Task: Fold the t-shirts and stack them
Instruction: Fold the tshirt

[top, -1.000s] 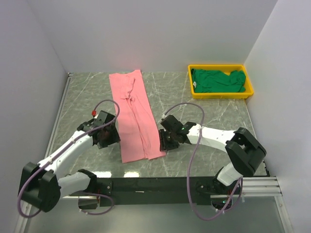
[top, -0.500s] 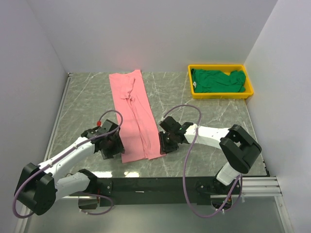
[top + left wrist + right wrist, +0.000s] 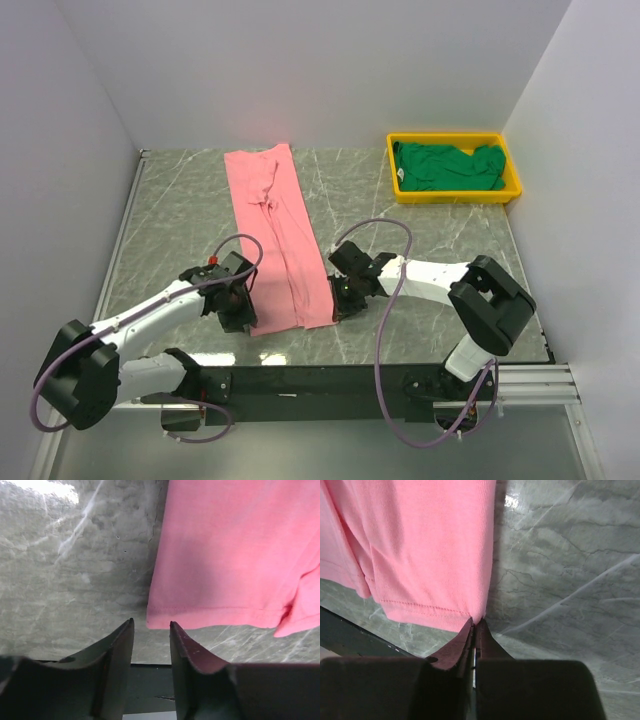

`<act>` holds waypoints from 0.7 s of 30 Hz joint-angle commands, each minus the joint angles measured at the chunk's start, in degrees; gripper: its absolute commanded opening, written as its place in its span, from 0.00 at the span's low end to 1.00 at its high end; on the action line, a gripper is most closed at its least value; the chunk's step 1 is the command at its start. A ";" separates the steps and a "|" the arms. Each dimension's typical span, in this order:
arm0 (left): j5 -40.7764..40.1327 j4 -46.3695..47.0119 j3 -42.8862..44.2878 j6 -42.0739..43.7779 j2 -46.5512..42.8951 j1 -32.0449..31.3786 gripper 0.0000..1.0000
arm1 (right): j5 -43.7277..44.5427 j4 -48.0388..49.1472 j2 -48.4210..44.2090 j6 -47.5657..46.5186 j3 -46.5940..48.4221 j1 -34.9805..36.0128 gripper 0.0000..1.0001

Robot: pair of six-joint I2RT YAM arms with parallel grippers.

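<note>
The pink t-shirt (image 3: pixel 280 235) lies flat on the table as a long narrow strip, running from the back towards the near edge. My left gripper (image 3: pixel 244 314) sits low at its near left corner, jaws open; in the left wrist view that corner of the hem (image 3: pixel 151 622) lies right at the gap between the fingertips (image 3: pixel 171 626). My right gripper (image 3: pixel 338 305) is shut on the near right corner of the pink t-shirt (image 3: pixel 440 555), with the cloth pinched at the tips (image 3: pixel 476 622). The dark green t-shirt (image 3: pixel 445 165) lies crumpled in the tray.
A yellow tray (image 3: pixel 455 196) stands at the back right near the right wall. White walls close in the left, back and right sides. The black base rail (image 3: pixel 300 380) runs along the near edge, just in front of both grippers.
Both grippers have moved in and down to the pink t-shirt's near corners. The right jaws have closed on the right corner. The left jaws have narrowed but still show a gap.
</note>
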 commanded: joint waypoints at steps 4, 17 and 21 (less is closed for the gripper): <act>0.14 2.26 -0.66 -1.67 3.36 -1.59 0.39 | 0.19 -1.34 1.78 -1.72 -0.44 0.28 0.00; -0.22 3.14 -0.75 -3.25 11.36 -5.20 0.19 | 0.01 -1.17 2.13 -2.68 -0.70 0.37 0.00; 0.57 1.39 0.04 -4.57 11.72 -8.36 0.01 | -1.12 -2.74 0.99 -4.08 -1.75 0.28 0.00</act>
